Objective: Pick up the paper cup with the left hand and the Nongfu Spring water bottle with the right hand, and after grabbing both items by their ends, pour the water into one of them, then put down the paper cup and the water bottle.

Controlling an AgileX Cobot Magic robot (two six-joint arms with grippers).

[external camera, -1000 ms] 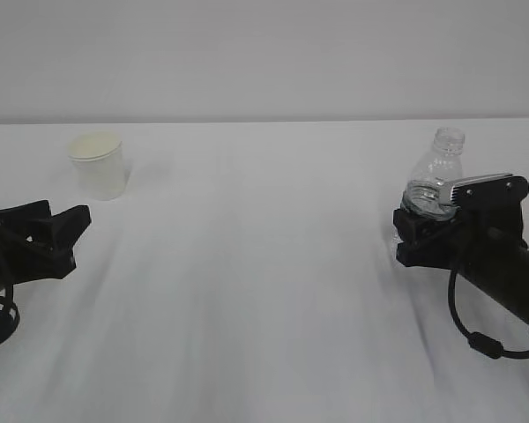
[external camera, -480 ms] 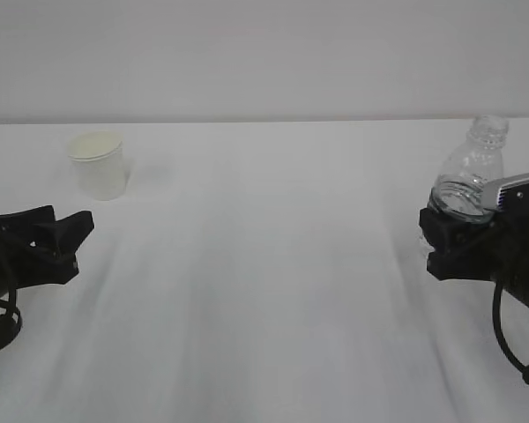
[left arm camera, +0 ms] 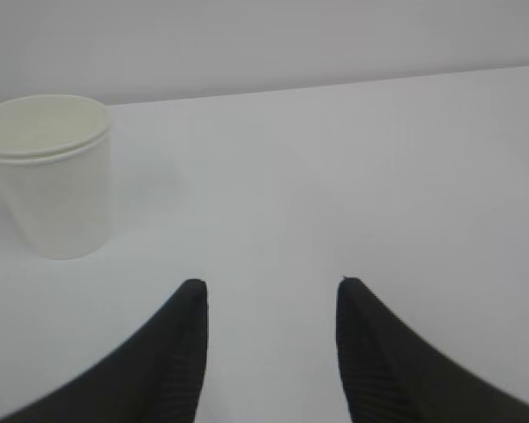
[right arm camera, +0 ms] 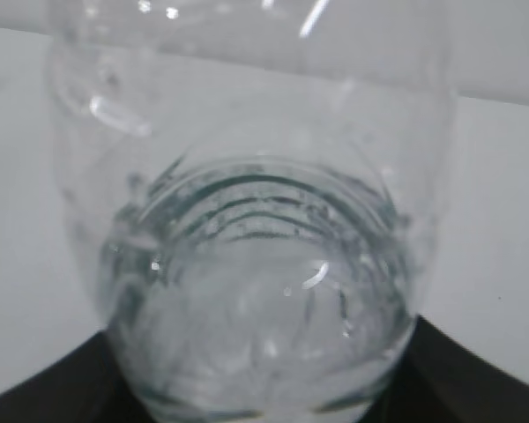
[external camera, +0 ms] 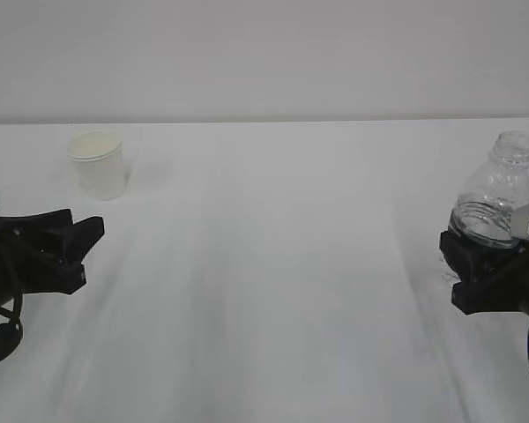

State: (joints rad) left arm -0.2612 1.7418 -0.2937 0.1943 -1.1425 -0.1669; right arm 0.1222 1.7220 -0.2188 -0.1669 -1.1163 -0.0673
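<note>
Now the right tool [external camera: 476, 264] grips the bottle [external camera: 496, 202] low down, tilted. The left tool [left arm camera: 269, 304] is partly open, empty, near the cup [left arm camera: 51, 174] on the counter [external camera: 273, 264].

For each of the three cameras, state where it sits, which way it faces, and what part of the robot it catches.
Exterior view: sits high in front of the table, looking across it to the wall; shows left gripper and right gripper.
Left wrist view: behind the left gripper, facing forward; paper cup off to its left.
Right wrist view: close behind the water bottle, which fills it.
Shared: the exterior also shows cup and bottle.
</note>
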